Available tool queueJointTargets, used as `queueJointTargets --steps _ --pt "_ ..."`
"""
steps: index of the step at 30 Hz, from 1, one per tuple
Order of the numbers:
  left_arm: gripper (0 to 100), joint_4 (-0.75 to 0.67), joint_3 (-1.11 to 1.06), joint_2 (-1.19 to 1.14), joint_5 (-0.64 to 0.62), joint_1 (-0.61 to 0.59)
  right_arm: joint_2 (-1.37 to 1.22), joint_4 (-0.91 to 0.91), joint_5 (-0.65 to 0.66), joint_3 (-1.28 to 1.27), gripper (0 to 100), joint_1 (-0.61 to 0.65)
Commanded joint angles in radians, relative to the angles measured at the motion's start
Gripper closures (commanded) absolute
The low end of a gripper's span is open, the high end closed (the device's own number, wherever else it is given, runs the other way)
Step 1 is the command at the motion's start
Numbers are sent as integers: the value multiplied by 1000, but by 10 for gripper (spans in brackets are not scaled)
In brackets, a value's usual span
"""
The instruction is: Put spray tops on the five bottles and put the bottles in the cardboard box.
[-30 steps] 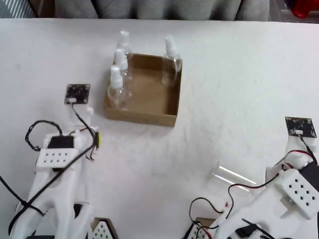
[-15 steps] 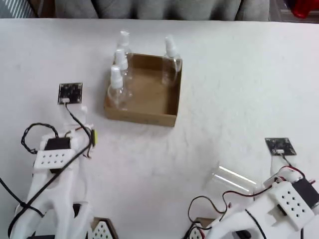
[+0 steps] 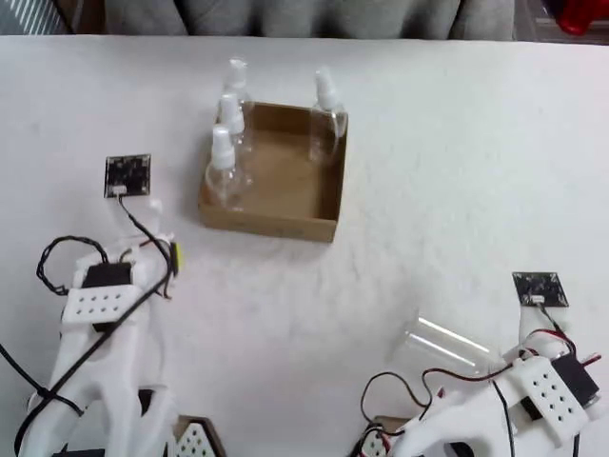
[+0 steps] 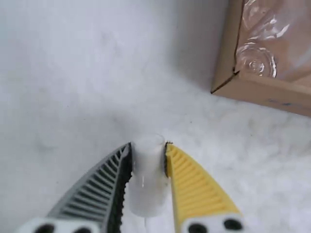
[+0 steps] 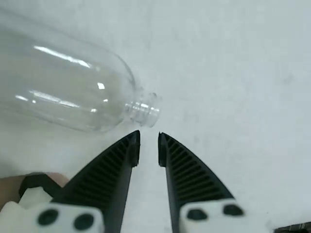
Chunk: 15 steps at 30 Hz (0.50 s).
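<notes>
While four clear bottles with white spray tops stand upright at the cardboard box [image 3: 276,181], the fifth bottle [image 3: 442,345] lies on its side on the white table [image 3: 457,143], uncapped, well apart from the box and near the right arm. Three capped ones line the box's left wall; can't tell if the farthest [image 3: 236,81] is inside or just behind. Fourth capped bottle [image 3: 326,119] at the far right corner.

The right gripper [image 5: 148,141] has its black fingers a narrow gap apart, nothing between them, tips just beside the threaded open neck [image 5: 143,110] of the lying bottle.

The left gripper [image 4: 148,155], one grey and one yellow finger, is clamped on a white spray top [image 4: 146,174], low over the table, near the box's front left corner.
</notes>
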State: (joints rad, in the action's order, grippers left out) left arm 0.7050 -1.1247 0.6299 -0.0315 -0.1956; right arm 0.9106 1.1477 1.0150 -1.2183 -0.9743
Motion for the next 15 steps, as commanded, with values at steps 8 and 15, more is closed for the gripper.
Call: queueJointTargets --steps 8,15 --pt "979 -23 3 -2 -9 -16 2 -56 -193 8 968 153" --pt "979 -21 3 -2 -6 -16 2 -56 -304 49 968 236"
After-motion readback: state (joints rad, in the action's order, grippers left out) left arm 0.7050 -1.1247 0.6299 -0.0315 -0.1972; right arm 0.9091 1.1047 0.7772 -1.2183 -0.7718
